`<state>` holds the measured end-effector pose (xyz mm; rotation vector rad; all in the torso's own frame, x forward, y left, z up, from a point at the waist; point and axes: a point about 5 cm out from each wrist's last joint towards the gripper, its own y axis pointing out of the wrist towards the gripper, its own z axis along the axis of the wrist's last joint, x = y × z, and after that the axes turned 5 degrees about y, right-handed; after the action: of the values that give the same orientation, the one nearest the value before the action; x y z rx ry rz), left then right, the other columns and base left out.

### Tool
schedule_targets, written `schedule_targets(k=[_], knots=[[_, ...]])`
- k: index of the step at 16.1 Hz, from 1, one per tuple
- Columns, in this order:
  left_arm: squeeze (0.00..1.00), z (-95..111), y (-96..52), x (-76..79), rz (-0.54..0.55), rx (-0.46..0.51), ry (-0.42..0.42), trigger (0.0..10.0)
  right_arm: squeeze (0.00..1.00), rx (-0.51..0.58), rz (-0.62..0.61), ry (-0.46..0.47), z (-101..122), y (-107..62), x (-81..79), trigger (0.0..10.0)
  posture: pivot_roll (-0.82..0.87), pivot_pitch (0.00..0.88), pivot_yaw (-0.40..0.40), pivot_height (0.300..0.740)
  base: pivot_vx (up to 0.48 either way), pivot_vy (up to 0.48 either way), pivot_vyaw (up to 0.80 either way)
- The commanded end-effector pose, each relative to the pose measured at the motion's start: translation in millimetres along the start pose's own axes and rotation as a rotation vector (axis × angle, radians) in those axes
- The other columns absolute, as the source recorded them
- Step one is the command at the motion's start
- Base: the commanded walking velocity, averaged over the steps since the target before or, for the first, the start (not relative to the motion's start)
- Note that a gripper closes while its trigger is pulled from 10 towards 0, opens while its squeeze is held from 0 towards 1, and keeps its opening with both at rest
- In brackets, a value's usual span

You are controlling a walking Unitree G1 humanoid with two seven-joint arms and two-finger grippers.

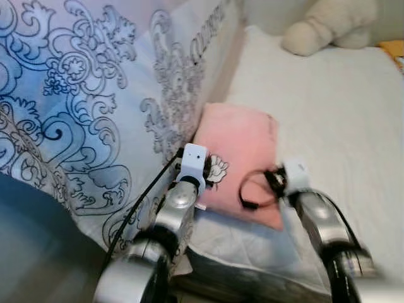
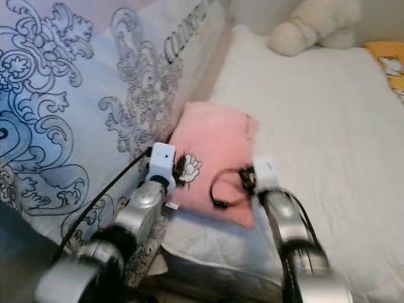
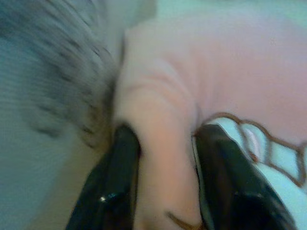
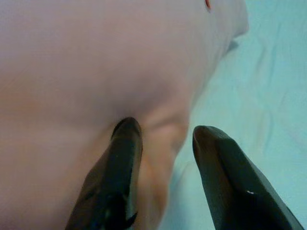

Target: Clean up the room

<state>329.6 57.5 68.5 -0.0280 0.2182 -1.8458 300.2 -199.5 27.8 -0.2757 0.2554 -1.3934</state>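
We see soft, even daylight over the white bed (image 1: 328, 107), bright and without glare. Motion blur smears both eye views, worst on the silver arms at the lower edge. Our wrist views are dim, bluish and out of focus (the black fingers (image 4: 120, 177) merely dark shapes).

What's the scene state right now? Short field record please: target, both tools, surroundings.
target: pink pillow, lying on the white bed sheet beside the patterned duvet
left tool: fingers either side of a pinched fold at the pillow's left edge
right tool: at the pillow's near-right edge, one finger pressed into the fabric, the other over the sheet
surroundings: cream plush toy at the far end of the bed
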Motion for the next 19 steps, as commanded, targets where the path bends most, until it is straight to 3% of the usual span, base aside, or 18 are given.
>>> schedule_targets(k=[1, 3, 4, 6, 7, 8, 9, 10, 11, 14, 16, 19], knots=[[1.00, 19.4, 1.4, -4.1, -0.005, 0.092, 0.012, 10.0, 1.00, 0.003, -0.006, 0.039, -4.8, -6.1, 0.6, 10.0, 0.04, 0.000, -0.030, 0.740, 0.000, 0.000, 0.00], [1.00, 45.2, -14.7, -17.7, -0.073, 0.238, 0.107, 10.0, 1.00, 0.065, -0.113, 0.045, -12.2, -33.7, -1.2, 10.0, 0.06, 0.000, -0.046, 0.740, 0.000, 0.000, 0.00], [1.00, 48.7, -26.1, -24.7, -0.114, 0.258, 0.142, 10.0, 1.00, 0.143, -0.179, 0.068, -3.5, -44.0, -4.0, 10.0, 0.05, 0.000, -0.044, 0.740, 0.000, 0.000, 0.00], [1.00, 36.3, -40.1, -31.9, -0.127, 0.209, 0.132, 10.0, 1.00, 0.278, -0.235, 0.121, 8.6, -62.1, -8.4, 10.0, 0.06, 0.000, -0.041, 0.740, 0.000, 0.000, 0.00], [1.00, 23.2, -49.3, -33.5, -0.114, 0.139, 0.103, 10.0, 1.00, 0.309, -0.275, 0.147, 8.7, -77.2, -7.5, 10.0, 0.05, 0.000, -0.036, 0.740, 0.000, 0.000, 0.00], [1.00, 22.6, -51.4, -33.5, -0.108, 0.148, 0.076, 10.0, 1.00, 0.305, -0.300, 0.156, 7.4, -79.4, -5.0, 10.0, 0.06, 0.000, -0.034, 0.740, 0.000, 0.000, 0.00], [0.64, 23.3, -53.4, -32.9, -0.115, 0.164, 0.046, 10.0, 1.00, 0.291, -0.308, 0.172, 5.9, -79.0, -4.1, 10.0, 0.06, 0.000, -0.034, 0.740, 0.000, 0.000, 0.00], [0.00, 27.7, -54.6, -37.0, -0.080, 0.201, 0.007, 10.0, 1.00, 0.268, -0.307, 0.148, 8.4, -74.5, -5.1, 10.0, 0.05, 0.000, -0.031, 0.740, 0.000, -0.439, 0.00], [0.00, 31.7, -52.6, -37.0, -0.073, 0.225, -0.010, 10.0, 0.00, 0.266, -0.338, 0.138, 14.7, -68.5, -2.0, 10.0, 0.05, 0.000, -0.032, 0.740, 0.000, -0.439, 0.00], [0.00, 36.3, -47.5, -35.6, -0.053, 0.257, -0.004, 10.0, 0.00, 0.282, -0.373, 0.092, 19.4, -61.5, -6.0, 10.0, 0.04, 0.000, -0.038, 0.740, 0.000, -0.439, 0.00], [0.00, 45.3, -39.7, -37.2, -0.072, 0.282, 0.018, 10.0, 0.00, 0.243, -0.386, 0.135, 9.0, -65.4, -8.4, 10.0, 0.04, 0.000, -0.044, 0.740, 0.000, -0.439, 0.00], [0.00, 41.4, -37.6, -36.9, -0.094, 0.265, -0.005, 10.0, 0.00, 0.283, -0.347, 0.110, 22.9, -55.6, -8.2, 10.0, 0.04, 0.000, -0.035, 0.740, 0.000, -0.439, 0.00]])
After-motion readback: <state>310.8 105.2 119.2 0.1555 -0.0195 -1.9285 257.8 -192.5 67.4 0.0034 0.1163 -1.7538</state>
